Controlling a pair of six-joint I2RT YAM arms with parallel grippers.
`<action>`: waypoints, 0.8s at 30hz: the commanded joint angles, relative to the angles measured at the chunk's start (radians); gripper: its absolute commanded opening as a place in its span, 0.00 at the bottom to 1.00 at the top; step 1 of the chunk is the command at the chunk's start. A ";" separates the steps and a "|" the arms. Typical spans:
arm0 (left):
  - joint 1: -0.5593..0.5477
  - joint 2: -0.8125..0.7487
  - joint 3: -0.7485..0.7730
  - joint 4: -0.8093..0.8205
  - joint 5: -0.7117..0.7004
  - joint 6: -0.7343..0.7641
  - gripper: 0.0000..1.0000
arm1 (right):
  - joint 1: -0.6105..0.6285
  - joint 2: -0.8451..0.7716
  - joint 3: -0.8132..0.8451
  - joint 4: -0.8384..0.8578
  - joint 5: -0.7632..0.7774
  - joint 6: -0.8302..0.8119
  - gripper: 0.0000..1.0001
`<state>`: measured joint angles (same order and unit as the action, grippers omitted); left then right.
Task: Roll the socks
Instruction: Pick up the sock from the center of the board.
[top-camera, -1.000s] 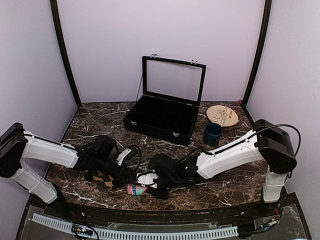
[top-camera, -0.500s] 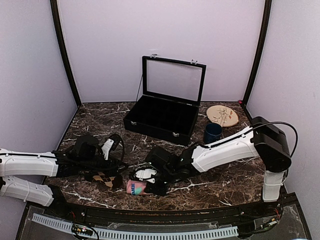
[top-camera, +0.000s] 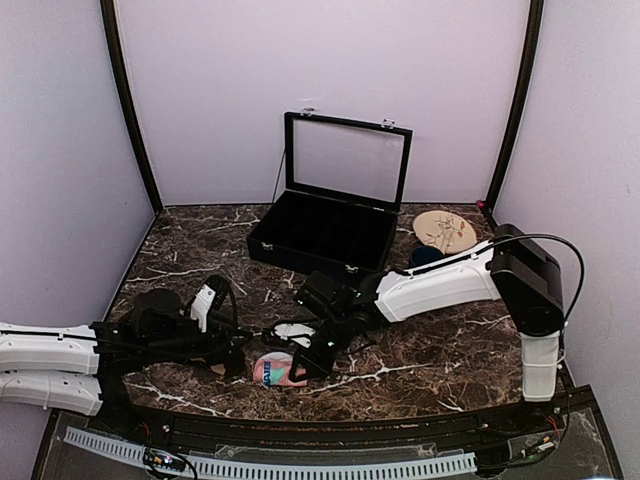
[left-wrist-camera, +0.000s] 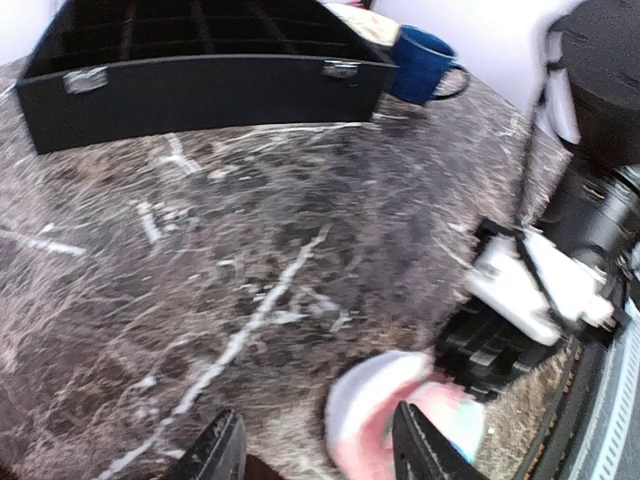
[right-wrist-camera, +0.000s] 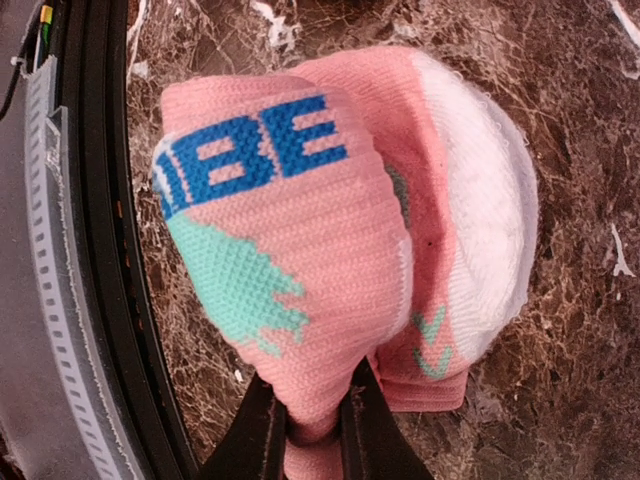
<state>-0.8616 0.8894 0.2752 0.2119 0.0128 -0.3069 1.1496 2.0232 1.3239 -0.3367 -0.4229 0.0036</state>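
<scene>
The pink sock (right-wrist-camera: 300, 230), with teal patches, blue letters and a white toe, is bunched into a lump near the table's front edge (top-camera: 272, 368). My right gripper (right-wrist-camera: 312, 435) is shut on a fold of pink fabric at the lump's near end. My left gripper (left-wrist-camera: 320, 450) is open and low over the marble. The sock's white toe (left-wrist-camera: 385, 405) lies just inside its right finger (left-wrist-camera: 420, 445). The dark brown argyle sock is almost hidden under the left gripper (top-camera: 225, 345). Only a tan sliver of it (top-camera: 213, 369) shows.
An open black case (top-camera: 325, 235) stands at the back middle. A blue mug (left-wrist-camera: 425, 65) and a wooden plate (top-camera: 445, 230) sit to its right. The black front rail (right-wrist-camera: 90, 250) runs close beside the pink sock.
My left arm has raised its gripper and swung left, so its gripper now covers the brown sock. My right arm has swung its gripper round on the pink sock, which is now more rounded.
</scene>
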 joint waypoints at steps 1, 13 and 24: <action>-0.103 0.027 -0.002 0.057 -0.095 0.105 0.53 | -0.049 0.050 0.020 -0.069 -0.107 0.066 0.00; -0.305 0.113 0.031 0.084 -0.189 0.259 0.56 | -0.082 0.089 0.052 -0.095 -0.205 0.101 0.00; -0.422 0.294 0.158 0.008 -0.217 0.407 0.59 | -0.092 0.114 0.083 -0.139 -0.229 0.099 0.00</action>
<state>-1.2572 1.1236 0.3809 0.2596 -0.1818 0.0193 1.0657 2.1002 1.3991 -0.4099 -0.6567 0.0914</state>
